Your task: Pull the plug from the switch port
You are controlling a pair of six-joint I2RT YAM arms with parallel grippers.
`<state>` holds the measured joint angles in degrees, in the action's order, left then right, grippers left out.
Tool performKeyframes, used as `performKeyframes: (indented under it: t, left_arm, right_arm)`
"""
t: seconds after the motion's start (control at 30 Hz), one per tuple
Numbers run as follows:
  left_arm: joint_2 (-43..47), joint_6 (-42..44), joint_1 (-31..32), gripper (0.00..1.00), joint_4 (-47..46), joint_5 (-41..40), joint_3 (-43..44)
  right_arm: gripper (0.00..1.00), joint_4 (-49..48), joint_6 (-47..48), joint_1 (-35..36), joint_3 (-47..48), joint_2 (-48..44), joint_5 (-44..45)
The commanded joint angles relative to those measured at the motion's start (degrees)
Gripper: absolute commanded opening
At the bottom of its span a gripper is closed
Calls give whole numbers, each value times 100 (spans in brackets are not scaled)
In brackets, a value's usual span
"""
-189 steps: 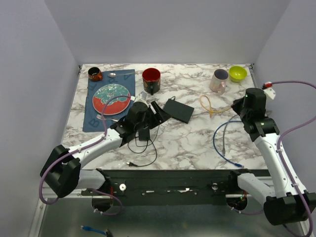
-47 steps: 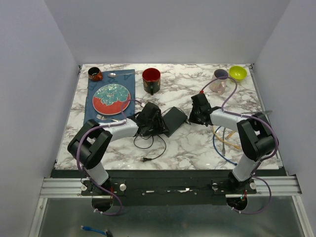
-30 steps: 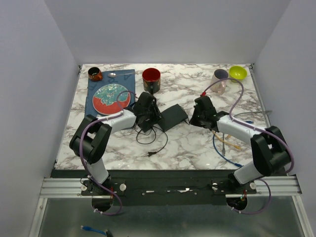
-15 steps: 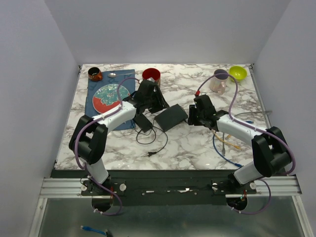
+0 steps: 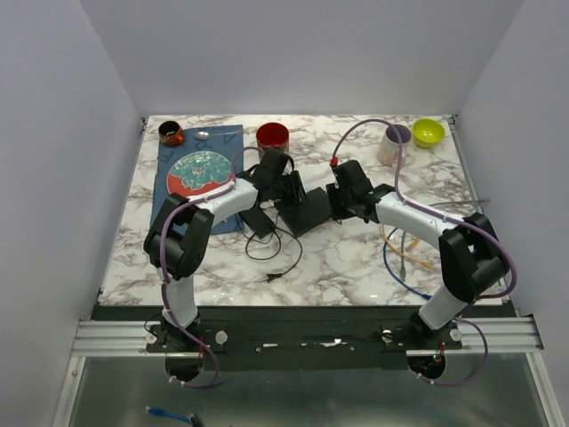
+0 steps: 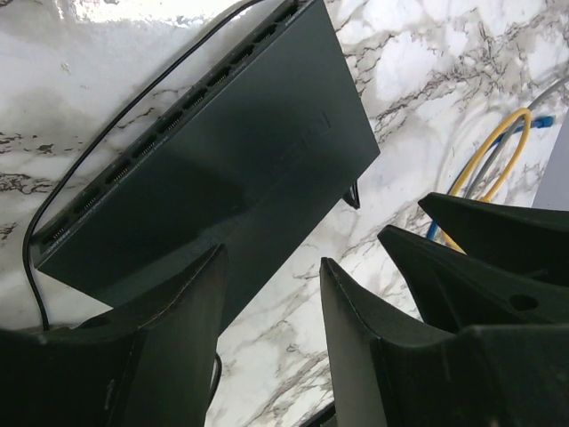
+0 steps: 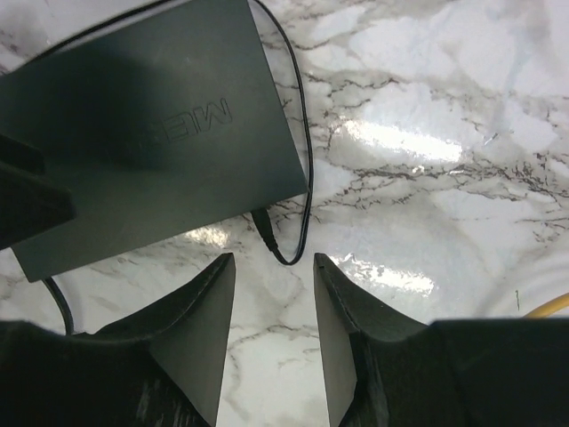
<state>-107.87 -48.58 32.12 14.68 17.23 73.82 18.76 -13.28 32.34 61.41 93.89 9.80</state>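
**Right end effector** [image 7: 272,262]: open, nothing between the jaws, low over the desk [image 5: 356,258].

**Plug** [image 7: 264,228]: small and black, just ahead of the right end effector's gap. It appears seated in the near edge of the switch, though the joint is dark and small in this view. No finger touches it.

**Black cable** [image 7: 305,178]: loops out from the plug and runs away from the right end effector along the switch's right side.

**Switch** [image 7: 151,133]: flat black box lying on the desk, ahead and to the left of the right end effector, with its lettered face up. It lies between the two end effectors.

**Left end effector** [image 6: 271,267]: open and empty. A corner of the switch sits just ahead of it, partly under its left finger. The switch's row of ports runs along the far edge. The right end effector's fingers show close to its right.

**Yellow cable** [image 6: 493,151] and **blue cable** [image 5: 388,260]: loose on the desk, well to the right of the left end effector and under the right arm.

**Black block** [image 5: 260,222]: on the near side of the left end effector, with a thin lead coiled beside it.

**Plate** [image 5: 197,173] on a blue mat [image 5: 169,209]: to the left of the left end effector.

**Red mug** [image 5: 272,136]: just beyond the left end effector.

**Pink mug** [image 5: 392,144] and **green bowl** [image 5: 428,132]: far beyond the right end effector, to its right.
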Motion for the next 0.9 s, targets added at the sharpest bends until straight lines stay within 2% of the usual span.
performKeyframes:
  t: [0.0, 0.3, 0.6, 0.87]
  left_arm:
    - [-128, 182, 31, 55, 202, 298, 27]
    - [-278, 24, 31, 54, 115, 307, -140]
    - [-251, 24, 22, 54, 88, 280, -351]
    - [-199, 6, 22, 54, 35, 272, -518]
  right_arm:
    - [49, 408, 326, 150, 12, 86, 267]
    - [48, 286, 379, 247, -155, 279, 452]
    - [48, 198, 396, 255, 152, 841, 373]
    - [47, 172, 396, 264, 398, 982, 312]
